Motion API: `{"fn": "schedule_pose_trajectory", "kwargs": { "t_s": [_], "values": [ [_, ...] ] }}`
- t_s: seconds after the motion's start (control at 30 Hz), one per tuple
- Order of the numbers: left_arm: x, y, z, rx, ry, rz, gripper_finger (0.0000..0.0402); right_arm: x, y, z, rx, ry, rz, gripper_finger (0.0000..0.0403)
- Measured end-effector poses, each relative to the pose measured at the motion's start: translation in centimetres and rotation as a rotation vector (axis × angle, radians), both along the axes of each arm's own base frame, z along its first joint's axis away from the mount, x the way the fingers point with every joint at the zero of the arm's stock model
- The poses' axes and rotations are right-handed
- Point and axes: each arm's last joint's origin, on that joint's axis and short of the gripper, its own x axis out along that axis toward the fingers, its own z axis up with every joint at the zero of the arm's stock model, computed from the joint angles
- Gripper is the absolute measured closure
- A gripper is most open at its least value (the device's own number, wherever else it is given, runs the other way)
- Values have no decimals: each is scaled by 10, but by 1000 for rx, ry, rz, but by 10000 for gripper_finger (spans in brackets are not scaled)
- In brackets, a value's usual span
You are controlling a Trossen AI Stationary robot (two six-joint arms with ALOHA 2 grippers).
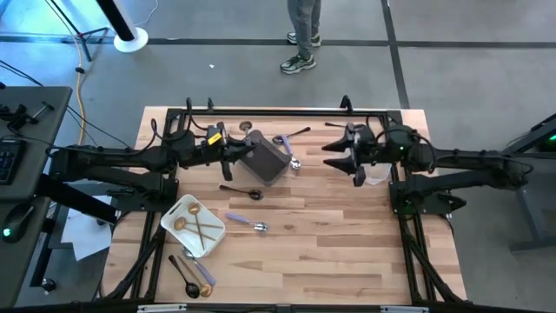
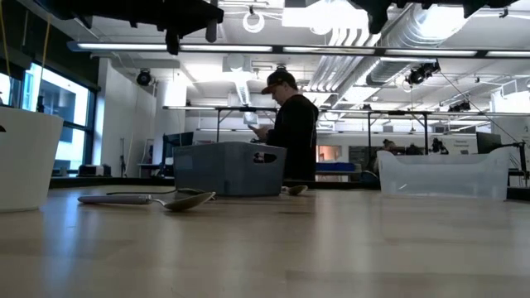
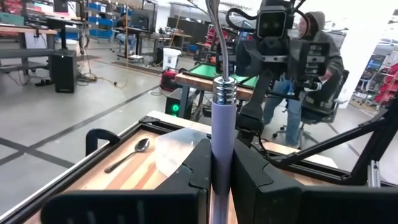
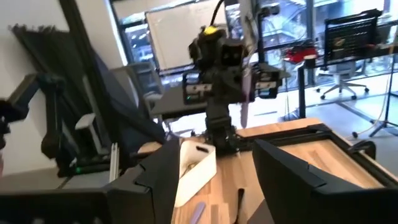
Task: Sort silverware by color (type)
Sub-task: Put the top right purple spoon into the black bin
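Now left gripper (image 3: 221, 180) pinching lilac-handled utensil (image 3: 222, 124) upright, raised toward right gripper (image 4: 211, 180) at three o'clock, jaws spread, seemingly for handover.

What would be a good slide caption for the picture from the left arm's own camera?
Left gripper shut on a lilac-handled utensil held upright, facing the right arm across the table, a silver spoon lying on the wood below.

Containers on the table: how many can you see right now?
3. A white tray on the left side, a grey bin near the middle, and a clear tub on the right side. I see no others.
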Motion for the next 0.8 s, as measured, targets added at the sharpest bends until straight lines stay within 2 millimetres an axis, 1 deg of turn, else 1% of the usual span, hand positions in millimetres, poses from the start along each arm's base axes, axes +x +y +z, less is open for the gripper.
{"fn": "schedule_pose_trajectory", "kwargs": {
  "t_s": [0.13, 0.47, 0.6, 0.73, 0.8],
  "values": [
    [0, -1, 0, 1, -1, -31, 383, 4, 2, -3, -3, 18, 12, 237],
    [1, -11, 1, -44, -14, -157, 383, 4, 2, -3, -30, 13, 9, 301],
    [2, -16, 1, -48, -14, -188, 383, 4, 2, -3, -30, 13, 8, 339],
    [2, -20, 1, -48, -13, -206, 383, 4, 2, -3, -30, 14, 8, 386],
    [2, -20, 1, -48, -13, -208, 383, 4, 2, -3, -33, 14, 7, 398]
  ]
}}
